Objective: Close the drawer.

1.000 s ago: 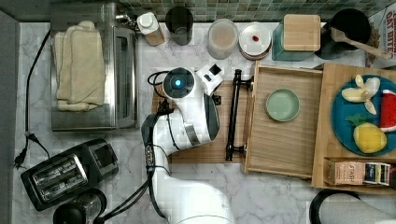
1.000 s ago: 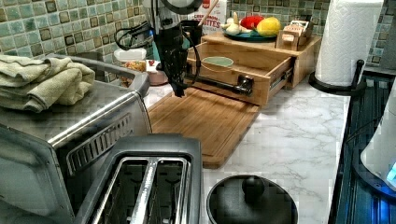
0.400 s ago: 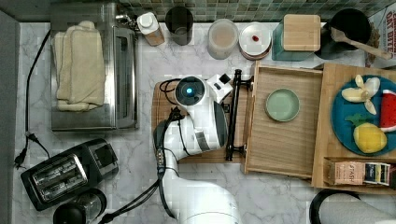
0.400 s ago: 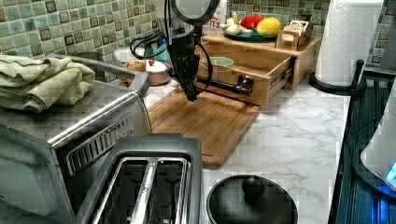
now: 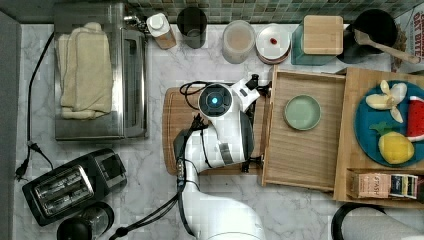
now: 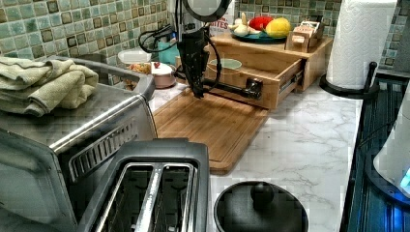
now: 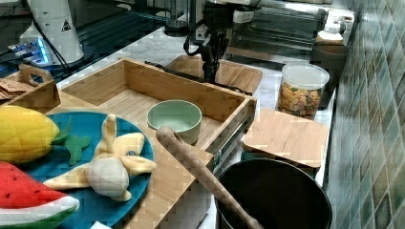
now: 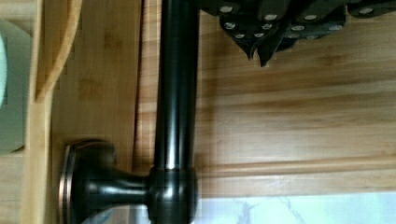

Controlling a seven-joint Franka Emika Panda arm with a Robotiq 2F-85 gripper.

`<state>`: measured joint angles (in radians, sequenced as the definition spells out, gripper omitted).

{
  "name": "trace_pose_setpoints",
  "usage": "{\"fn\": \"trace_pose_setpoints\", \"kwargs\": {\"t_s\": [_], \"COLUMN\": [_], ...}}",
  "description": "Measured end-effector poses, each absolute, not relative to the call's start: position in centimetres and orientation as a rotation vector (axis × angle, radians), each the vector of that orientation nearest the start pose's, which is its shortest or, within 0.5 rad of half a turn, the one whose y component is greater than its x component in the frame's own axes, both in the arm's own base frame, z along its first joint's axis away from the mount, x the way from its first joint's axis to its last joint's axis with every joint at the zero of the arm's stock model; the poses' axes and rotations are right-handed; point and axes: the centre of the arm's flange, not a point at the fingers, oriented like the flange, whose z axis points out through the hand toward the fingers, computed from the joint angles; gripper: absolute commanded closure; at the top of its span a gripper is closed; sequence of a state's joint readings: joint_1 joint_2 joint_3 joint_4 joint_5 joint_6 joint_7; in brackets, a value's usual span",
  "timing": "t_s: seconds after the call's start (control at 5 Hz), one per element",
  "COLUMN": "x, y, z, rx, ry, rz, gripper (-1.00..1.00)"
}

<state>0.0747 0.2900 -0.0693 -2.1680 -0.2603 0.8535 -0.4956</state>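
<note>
The wide, shallow light-wood drawer (image 5: pixel 304 130) stands pulled out, at the top view's right. The black pincer (image 8: pixel 259 52), fingertips together, hangs beside its dark bar handle (image 8: pixel 173 93); a glancing push might slip off.

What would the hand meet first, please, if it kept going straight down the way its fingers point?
Most likely the cutting board just in front of the drawer; the hand hangs fingers-down beside the dark handle bar, though depth is unclear.
</note>
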Motion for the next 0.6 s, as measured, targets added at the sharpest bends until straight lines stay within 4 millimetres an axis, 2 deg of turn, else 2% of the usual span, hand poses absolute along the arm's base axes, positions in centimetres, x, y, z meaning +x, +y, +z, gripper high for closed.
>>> {"fn": "trace_pose_setpoints", "kwargs": {"t_s": [0.2, 0.4, 0.6], "x": [56.1, 56.0, 55.9], "y": [-0.5, -2.2, -4.1], "z": [25.9, 25.7, 25.8], "rx": [-3.329, -3.322, -3.322], "ry": [0.126, 0.063, 0.072], "rz": [-0.003, 0.011, 0.019], "gripper": [1.0, 1.0, 1.0]}}
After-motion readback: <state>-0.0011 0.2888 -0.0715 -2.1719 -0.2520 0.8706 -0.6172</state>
